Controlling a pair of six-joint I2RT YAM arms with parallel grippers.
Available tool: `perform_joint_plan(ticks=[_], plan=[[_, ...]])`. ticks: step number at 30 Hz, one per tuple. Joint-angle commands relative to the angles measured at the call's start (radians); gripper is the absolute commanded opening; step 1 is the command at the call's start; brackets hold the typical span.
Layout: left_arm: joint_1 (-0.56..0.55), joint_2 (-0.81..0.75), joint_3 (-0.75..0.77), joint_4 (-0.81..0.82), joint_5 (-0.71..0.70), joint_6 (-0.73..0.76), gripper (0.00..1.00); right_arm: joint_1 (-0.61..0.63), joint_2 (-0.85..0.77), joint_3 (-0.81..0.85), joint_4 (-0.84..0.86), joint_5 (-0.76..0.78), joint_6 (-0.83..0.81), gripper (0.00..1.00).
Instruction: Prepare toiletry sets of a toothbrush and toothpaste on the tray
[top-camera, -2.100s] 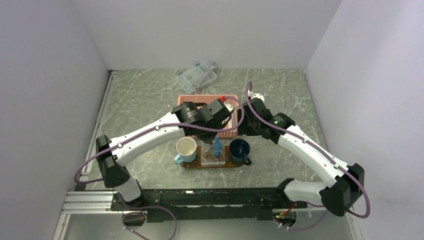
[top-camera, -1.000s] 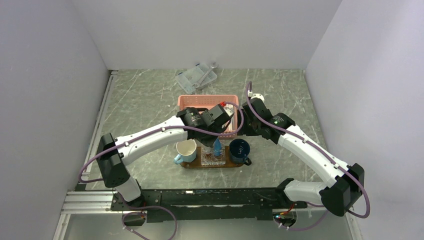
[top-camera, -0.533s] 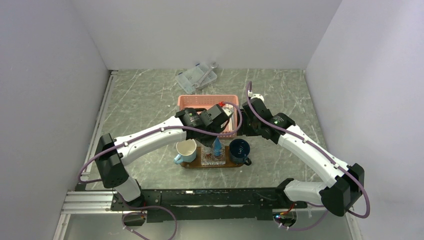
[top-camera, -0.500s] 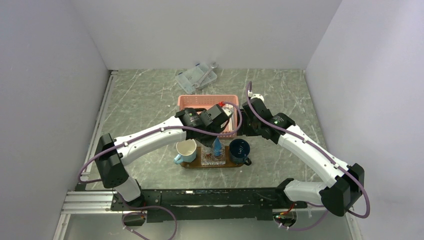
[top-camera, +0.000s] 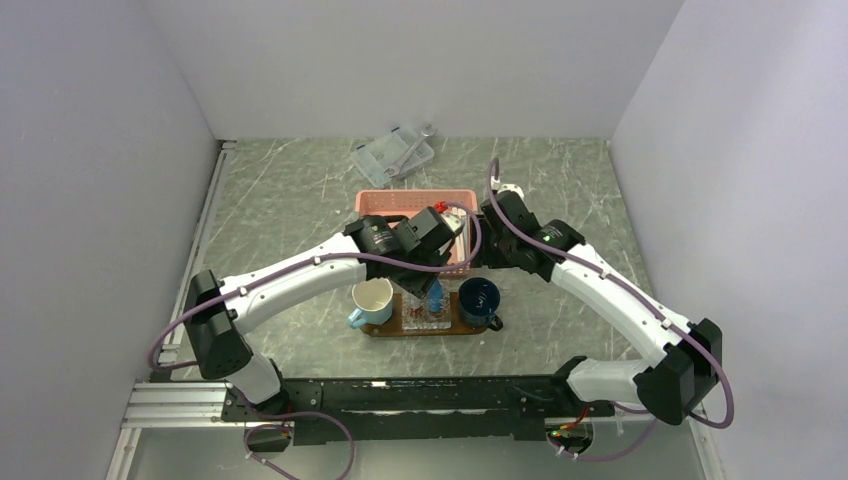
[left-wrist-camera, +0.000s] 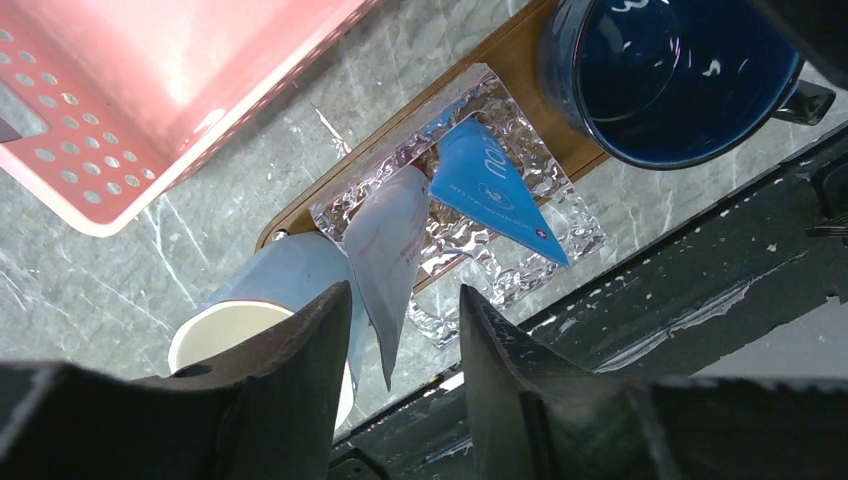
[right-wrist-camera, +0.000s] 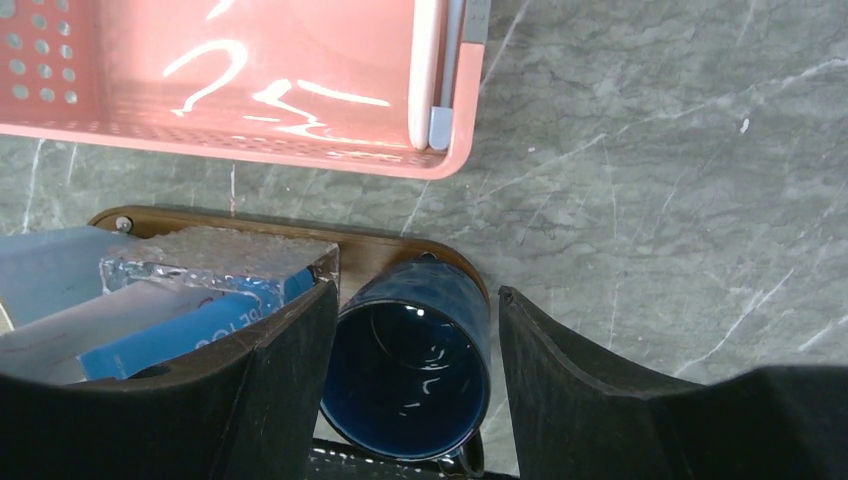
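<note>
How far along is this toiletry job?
Done: the bright blue toothpaste tube and the paler tube sit in the glass holder on the tray. In hand: nothing; the left end effector is open around the paler tube's tip, the right end effector open over the dark mug. Left: no toothbrush shows on the tray; slim handles, perhaps toothbrushes, lie in the pink basket.

Matt wooden tray (right-wrist-camera: 370, 252), glossy pink plastic basket (right-wrist-camera: 250, 60), shiny glazed navy mug (right-wrist-camera: 410, 365), veined stone table (right-wrist-camera: 650, 200)
</note>
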Motion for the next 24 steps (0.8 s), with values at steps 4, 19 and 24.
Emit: perform_joint_plan(ticks=[4,19,24], plan=[[0.001,-0.061,0.092,-0.041,-0.025,0.03,0.53,-0.004,0.057,0.11,0.009,-0.011,-0.021,0.63],[0.003,-0.225,0.088,-0.052,-0.191,0.038,0.64,-0.004,0.309,0.293,0.047,-0.031,-0.066,0.6],[0.003,-0.344,0.006,0.007,-0.218,0.055,0.66,-0.003,0.422,0.36,0.046,-0.034,-0.088,0.56]])
